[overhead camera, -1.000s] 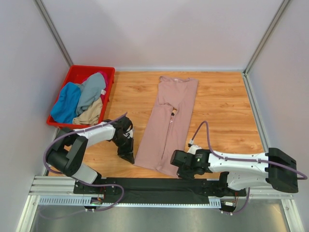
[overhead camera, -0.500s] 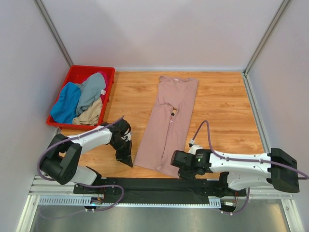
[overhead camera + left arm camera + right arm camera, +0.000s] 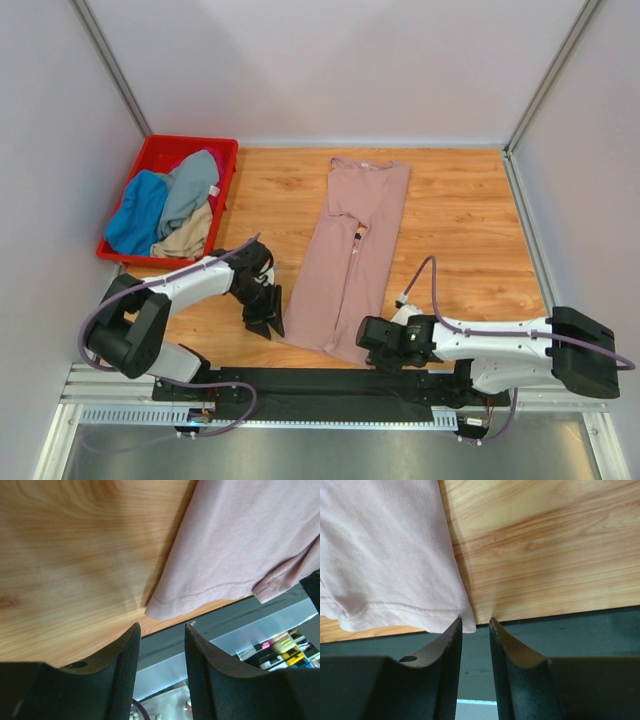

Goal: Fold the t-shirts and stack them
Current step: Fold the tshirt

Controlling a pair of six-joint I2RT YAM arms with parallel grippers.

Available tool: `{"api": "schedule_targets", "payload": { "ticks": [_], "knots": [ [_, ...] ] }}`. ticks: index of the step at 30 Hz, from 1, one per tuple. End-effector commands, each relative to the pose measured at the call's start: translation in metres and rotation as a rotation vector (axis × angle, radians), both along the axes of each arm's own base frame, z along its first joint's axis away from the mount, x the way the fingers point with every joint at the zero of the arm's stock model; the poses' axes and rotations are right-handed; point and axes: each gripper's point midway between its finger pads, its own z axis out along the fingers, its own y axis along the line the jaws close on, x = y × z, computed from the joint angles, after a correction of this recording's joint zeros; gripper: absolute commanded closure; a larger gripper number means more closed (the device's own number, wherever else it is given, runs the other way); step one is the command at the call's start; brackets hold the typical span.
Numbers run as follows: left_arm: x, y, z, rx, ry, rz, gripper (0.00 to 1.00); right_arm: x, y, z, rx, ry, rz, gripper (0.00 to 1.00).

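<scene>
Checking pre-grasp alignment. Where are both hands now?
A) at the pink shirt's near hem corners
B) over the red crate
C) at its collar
A: the left hand and right hand each sit open at a hem corner of the pink t-shirt, gripping nothing.

Two white-shelled arms, black at the joints and wrists. Left gripper: two matte black plastic fingers, inner faces finely textured, tips tapering to curved points, with a small round hole in the body behind one finger. Right gripper: same build. A grey-purple cable loops behind each wrist.
</scene>
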Motion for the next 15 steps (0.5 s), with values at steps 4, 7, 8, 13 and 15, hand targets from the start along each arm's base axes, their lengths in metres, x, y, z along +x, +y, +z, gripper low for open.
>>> {"api": "schedule_targets", "payload": {
  "ticks": [4,7,8,13,15],
  "knots": [
    [0.006,-0.005,-0.009,-0.01,0.0,-0.043,0.54,0.012,0.01,-0.008,0.015,-0.048,-0.037,0.71],
    [0.006,-0.004,-0.015,0.0,0.012,-0.043,0.58,0.011,0.012,-0.01,-0.012,-0.039,-0.021,0.73],
    [0.006,-0.005,-0.016,0.0,0.015,-0.043,0.62,0.011,0.01,-0.01,-0.031,-0.035,-0.022,0.75],
    [0.005,-0.004,-0.02,0.012,0.029,-0.044,0.88,0.009,0.001,-0.008,-0.086,-0.023,-0.037,0.89],
    [0.004,-0.003,-0.02,0.018,0.033,-0.044,0.96,0.009,-0.004,-0.004,-0.097,-0.023,-0.044,0.94]
  ]
}}
